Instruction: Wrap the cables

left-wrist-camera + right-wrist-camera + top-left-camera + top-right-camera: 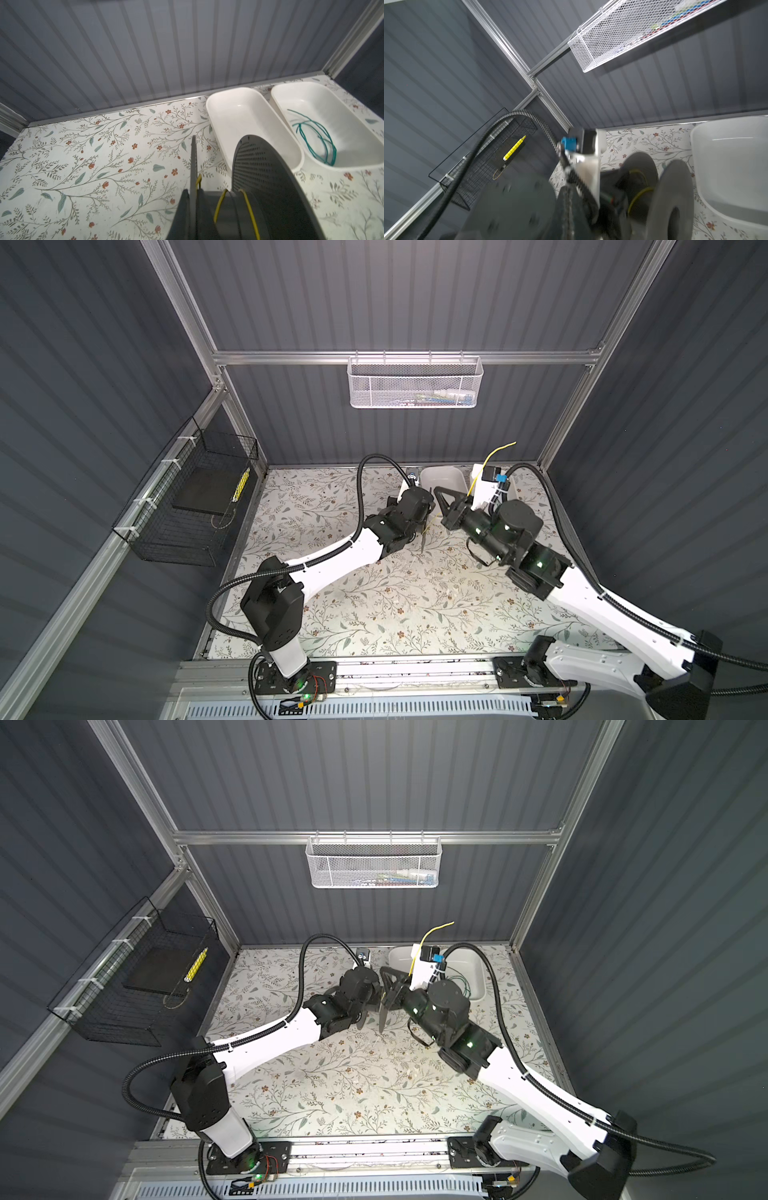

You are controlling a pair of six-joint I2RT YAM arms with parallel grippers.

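A thin yellow cable point(492, 452) point(430, 932) rises free above my right gripper point(453, 502) point(395, 986), which is shut on it near the back middle of the table. Turns of the cable point(249, 207) point(639, 193) lie round the hub of a grey spool point(261, 170) point(675, 197). My left gripper point(417, 526) point(192, 207) is shut on the spool's thin flange and holds it edge-on point(422, 537) point(381, 1011) well above the table. The two grippers almost touch. The right wrist view is blurred, and its dark fingers point(571, 207) look pressed together.
Two white bins point(216, 116) point(278, 97) stand at the back right; the right one holds a green wire point(315, 141). A white mesh basket point(415, 383) hangs on the back wall. A black wire basket point(187, 506) with a yellow pen hangs on the left wall.
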